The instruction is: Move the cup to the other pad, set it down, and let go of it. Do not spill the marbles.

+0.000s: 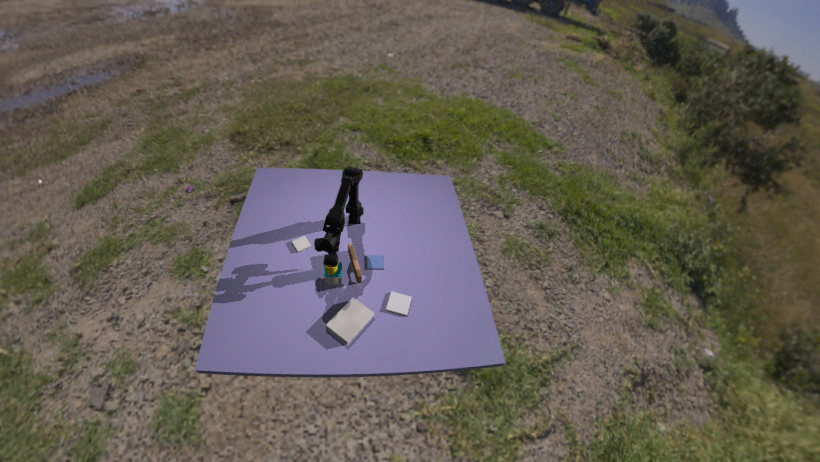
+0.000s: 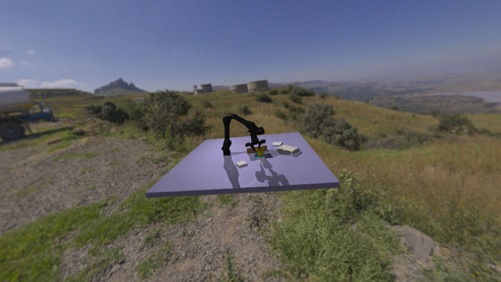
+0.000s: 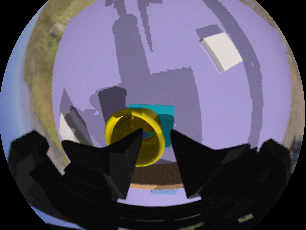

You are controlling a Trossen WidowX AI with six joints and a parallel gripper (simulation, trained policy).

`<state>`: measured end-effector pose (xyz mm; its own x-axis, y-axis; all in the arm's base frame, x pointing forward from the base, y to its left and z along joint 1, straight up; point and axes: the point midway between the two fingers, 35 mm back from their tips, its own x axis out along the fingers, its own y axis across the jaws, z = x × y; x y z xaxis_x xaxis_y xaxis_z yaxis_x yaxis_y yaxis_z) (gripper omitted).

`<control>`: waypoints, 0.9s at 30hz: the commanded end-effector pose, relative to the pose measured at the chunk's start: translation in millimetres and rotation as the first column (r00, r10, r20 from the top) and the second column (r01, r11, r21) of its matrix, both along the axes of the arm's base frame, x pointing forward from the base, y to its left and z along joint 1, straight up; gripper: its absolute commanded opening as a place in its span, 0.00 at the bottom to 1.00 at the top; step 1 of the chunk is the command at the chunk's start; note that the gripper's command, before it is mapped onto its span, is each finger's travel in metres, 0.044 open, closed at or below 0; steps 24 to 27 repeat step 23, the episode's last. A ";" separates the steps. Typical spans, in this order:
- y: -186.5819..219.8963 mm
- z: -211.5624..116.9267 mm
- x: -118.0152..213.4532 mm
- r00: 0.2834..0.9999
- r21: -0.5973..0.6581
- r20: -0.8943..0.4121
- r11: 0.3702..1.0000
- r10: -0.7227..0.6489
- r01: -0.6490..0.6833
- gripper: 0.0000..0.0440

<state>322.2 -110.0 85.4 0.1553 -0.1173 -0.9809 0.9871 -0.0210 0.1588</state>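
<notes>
The yellow cup [image 1: 331,269] [image 2: 259,152] [image 3: 111,137] stands upright on the teal pad [image 1: 326,274] [image 3: 168,112]. Blue and green marbles [image 3: 145,135] show inside it in the wrist view; how many there are is unclear. My gripper [image 3: 156,132] is low over the cup with its fingers part open. In the wrist view one fingertip is over the cup's mouth and the other is outside the rim, with gaps to the wall between them. The blue pad [image 1: 375,262] [image 3: 165,191] lies bare beside the wooden bar.
The brown wooden bar [image 1: 355,265] [image 2: 250,150] [image 3: 159,176] stands between the two pads, close beside the cup. A large pale block [image 1: 351,322] [image 2: 288,150] and two small pale blocks [image 1: 398,304] [image 1: 301,243] lie around them on the purple table [image 1: 436,344].
</notes>
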 end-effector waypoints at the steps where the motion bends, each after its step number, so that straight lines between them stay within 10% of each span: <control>1: 0.8 5.7 -3.5 1.000 0.012 0.017 1.000 -0.008 0.007 0.44; 14: -0.8 41.1 -14.4 0.995 0.033 0.093 0.999 -0.046 0.043 0.58; 23: -10.0 72.6 -18.8 0.985 0.032 0.150 0.996 -0.083 0.079 0.95; 27: -10.0 72.6 -18.8 0.985 0.032 0.150 0.996 -0.083 0.079 0.95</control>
